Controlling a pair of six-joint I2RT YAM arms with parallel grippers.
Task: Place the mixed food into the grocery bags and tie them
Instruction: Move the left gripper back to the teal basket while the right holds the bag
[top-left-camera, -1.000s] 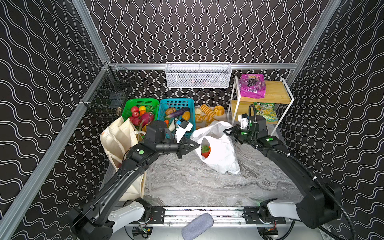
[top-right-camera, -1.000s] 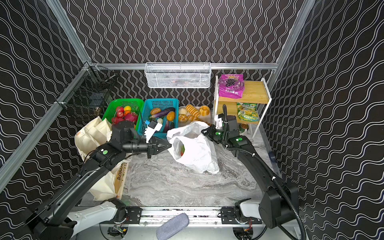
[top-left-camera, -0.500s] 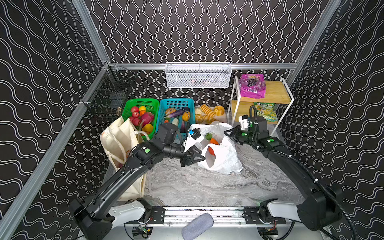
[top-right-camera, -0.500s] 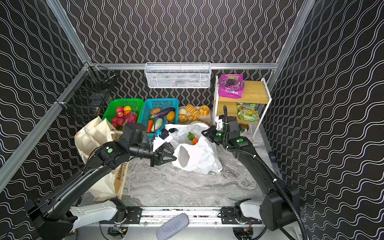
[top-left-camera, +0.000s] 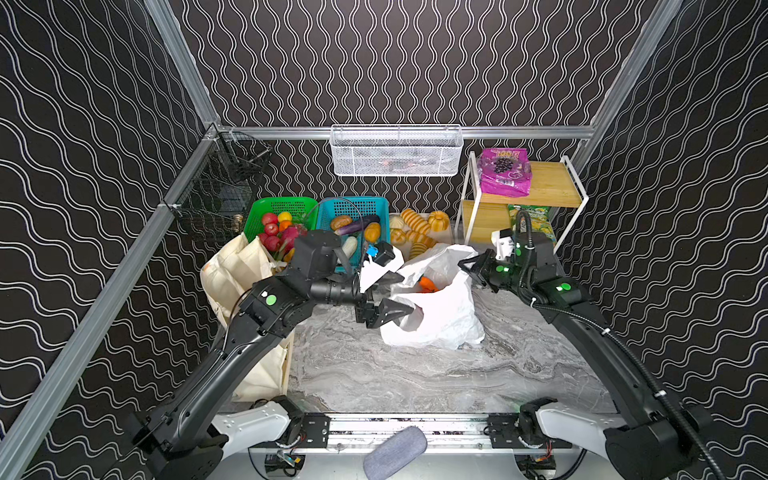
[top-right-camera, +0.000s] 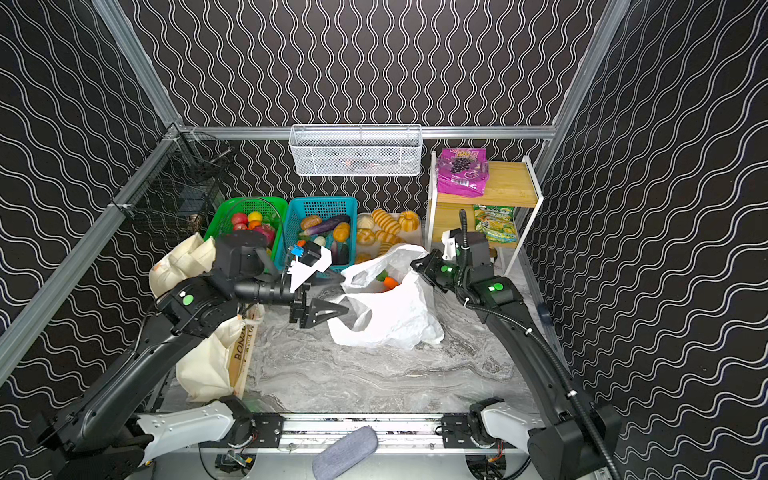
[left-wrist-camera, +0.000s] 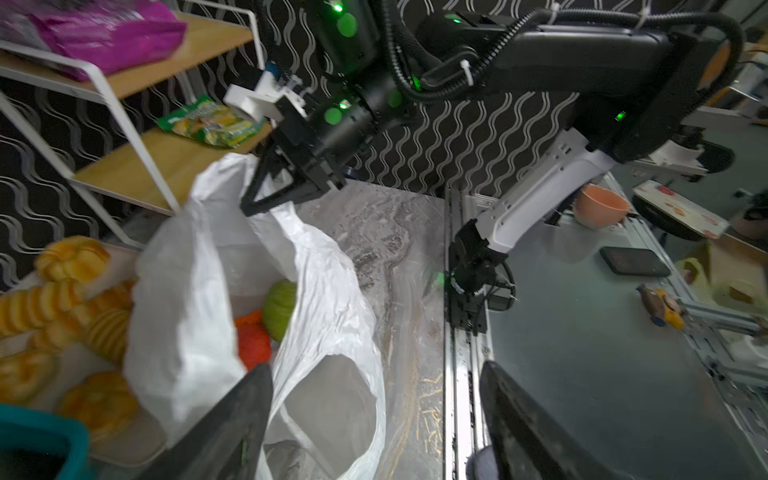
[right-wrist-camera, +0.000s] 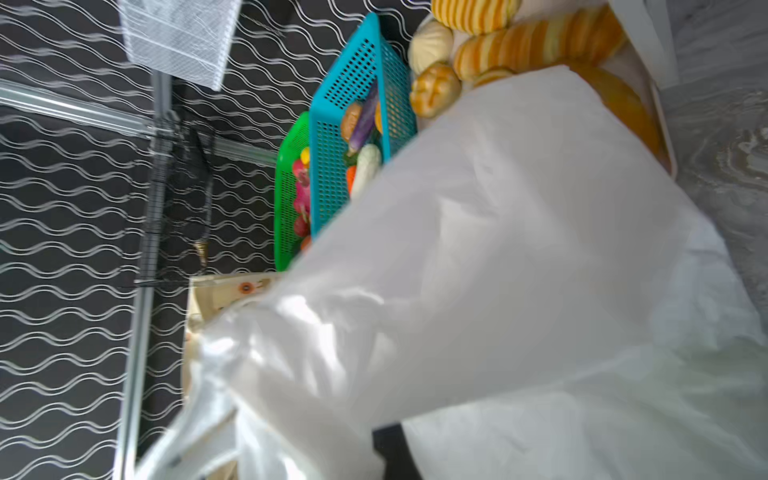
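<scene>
Purple foil first: on the top board of the wooden rack (top-left-camera: 555, 187) lies the grape-print packet (top-left-camera: 504, 172), with something like "100" in yellow above its grapes and the rest too small to read. On the lower board sits a green snack packet (top-left-camera: 534, 220), print illegible. Over at the left edge of the bench (top-left-camera: 415, 374) the cream canvas tote (top-right-camera: 199, 365) slumps, dark capitals running up its side, starting "BON". Now the containers: a green basket (top-left-camera: 286, 205) heaped with red and yellow toy fruit. Beside it is a teal basket (top-left-camera: 361, 205) with a purple aubergine (top-left-camera: 357, 226) and the white radish (right-wrist-camera: 365, 166). Next to that, golden toy breads (top-left-camera: 415, 226) in a pile. Centre bench, the white plastic bag (top-left-camera: 440, 320) stands with its mouth open, and inside are an orange toy vegetable (top-left-camera: 426, 284) and a green one (left-wrist-camera: 280, 305). Right jaws are pinched together on the bag's rim at the rack side, holding it up. Left jaws stand wide apart at the opposite side, and the bag's loop handle (left-wrist-camera: 374, 399) shows between them in the left wrist view, ungripped.
</scene>
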